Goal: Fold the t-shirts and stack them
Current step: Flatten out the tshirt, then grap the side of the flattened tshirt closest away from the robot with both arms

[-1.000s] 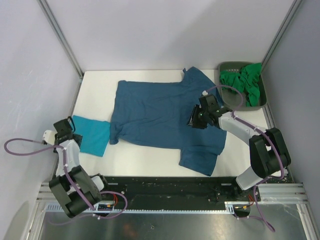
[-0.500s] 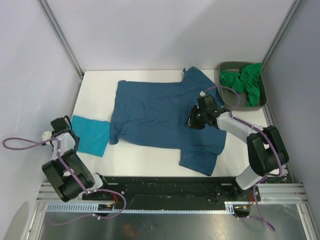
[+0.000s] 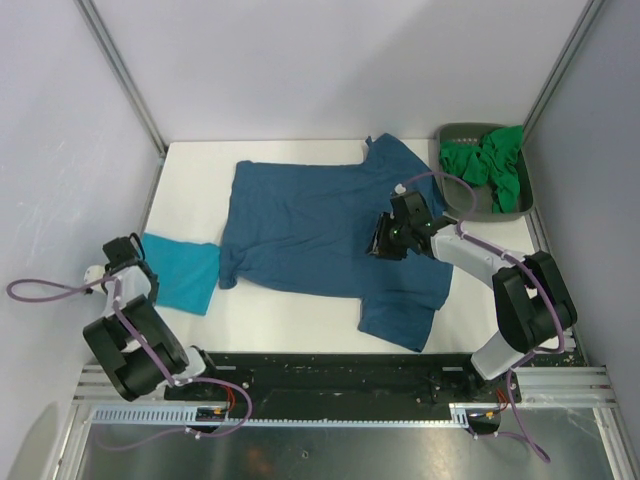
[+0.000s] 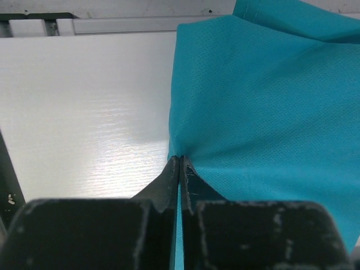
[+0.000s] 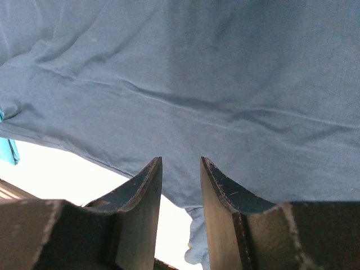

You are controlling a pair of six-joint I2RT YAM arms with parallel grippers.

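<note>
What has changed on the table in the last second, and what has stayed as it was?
The left gripper, shut on the edge of the turquoise t-shirt, lowered slightly as it closed. The right gripper, open, crept a little left over the dark blue t-shirt. Both shirts and the green t-shirts in the tray lie as before.

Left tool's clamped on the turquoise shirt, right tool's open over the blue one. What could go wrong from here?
1. The left tool pinches only the very edge of the turquoise shirt; a pull could slip off or drag its fold open.
2. The right tool hangs open over wrinkled cloth of the dark blue shirt; closing there may bunch it instead of taking a clean edge.
3. That shirt's near corner reaches the table edge and might slide off.
</note>
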